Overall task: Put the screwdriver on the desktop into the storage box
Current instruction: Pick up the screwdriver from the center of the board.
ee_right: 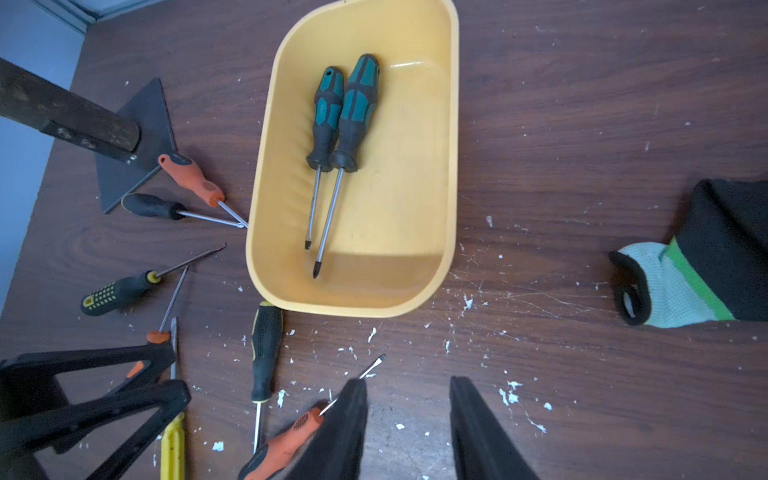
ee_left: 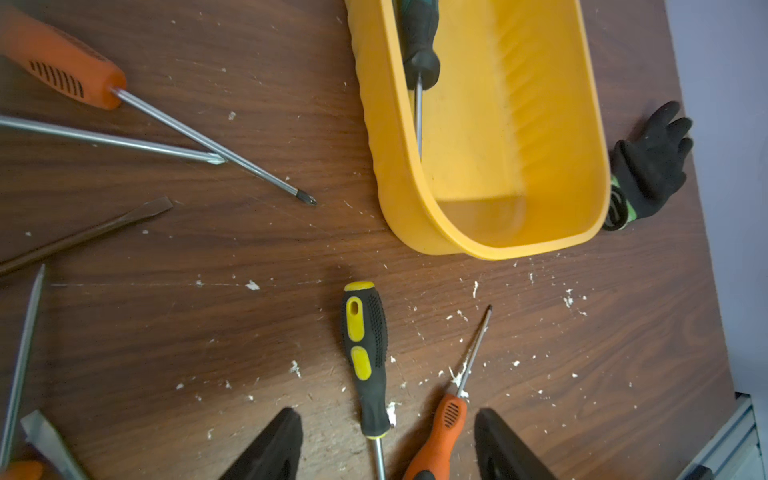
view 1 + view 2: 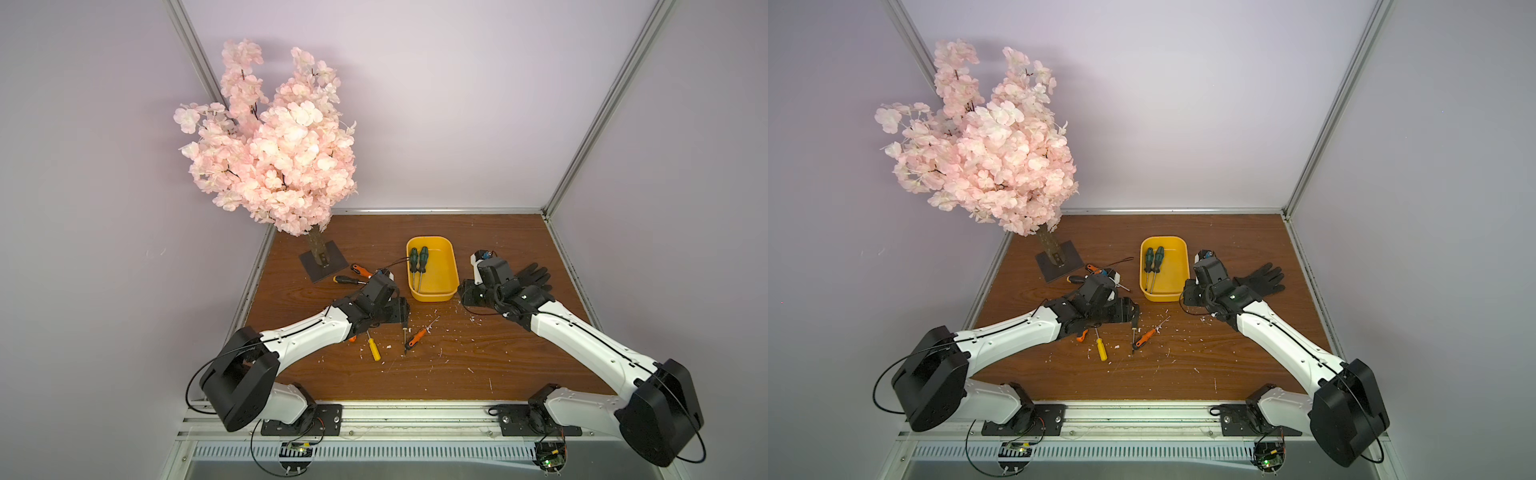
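Status: two green-and-black screwdrivers lie side by side in the storage box, in its left half, so the job looks roughly a quarter done. The rest sit on the desktop: black-and-yellow screwdriver, orange screwdriver just beside it, yellow-handled screwdriver, dotted-grip screwdriver, plus an orange-and-black screwdriver and a black-handled screwdriver by the tree base. Left gripper hangs low over the board, jaws wide apart, holding nothing. They straddle both the black-and-yellow one's neck and the orange handle (my read: shutting there risks catching two at once). Right gripper is partly open and empty, over bare board just beside the box's near right corner. Room: the box's right half is free, and its near wall stands just ahead of the black-and-yellow handle, so the lift-over looks short. Work glove lies right of the box, clear of that path. The near-right desktop is bare apart from white flecks. A metal rail bounds the far edge, and the blossom tree crowds the far left corner.
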`<state>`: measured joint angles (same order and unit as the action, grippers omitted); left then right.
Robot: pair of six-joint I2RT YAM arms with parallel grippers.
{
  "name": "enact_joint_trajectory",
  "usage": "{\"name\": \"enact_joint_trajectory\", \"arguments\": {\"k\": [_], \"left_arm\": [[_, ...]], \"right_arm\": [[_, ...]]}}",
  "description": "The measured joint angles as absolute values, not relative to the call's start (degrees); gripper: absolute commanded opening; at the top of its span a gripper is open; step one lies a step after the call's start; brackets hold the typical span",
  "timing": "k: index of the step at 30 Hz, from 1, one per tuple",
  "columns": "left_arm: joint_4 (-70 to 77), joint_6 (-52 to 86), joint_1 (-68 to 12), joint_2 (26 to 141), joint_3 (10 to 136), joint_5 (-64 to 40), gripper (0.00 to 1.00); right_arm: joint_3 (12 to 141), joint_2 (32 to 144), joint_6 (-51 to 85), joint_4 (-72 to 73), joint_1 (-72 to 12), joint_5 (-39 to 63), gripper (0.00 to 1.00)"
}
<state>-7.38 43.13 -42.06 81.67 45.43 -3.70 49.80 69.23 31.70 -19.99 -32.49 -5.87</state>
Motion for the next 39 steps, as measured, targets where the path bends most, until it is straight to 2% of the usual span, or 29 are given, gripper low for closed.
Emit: {"name": "enact_joint_trajectory", "arguments": {"k": [12, 39], "left_arm": [[-10.7, 44.8, -44.6, 89.6, 49.8, -1.1, 0.64], [-17.1, 45.7, -47.6, 100.8, 57.7, 4.0, 0.35]], "right_arm": [[44.8, 63.7, 33.0, -19.0, -31.2, -7.4, 0.39], [41.6, 60.0, 32.4, -18.6, -26.9, -7.2, 0.40]]}}
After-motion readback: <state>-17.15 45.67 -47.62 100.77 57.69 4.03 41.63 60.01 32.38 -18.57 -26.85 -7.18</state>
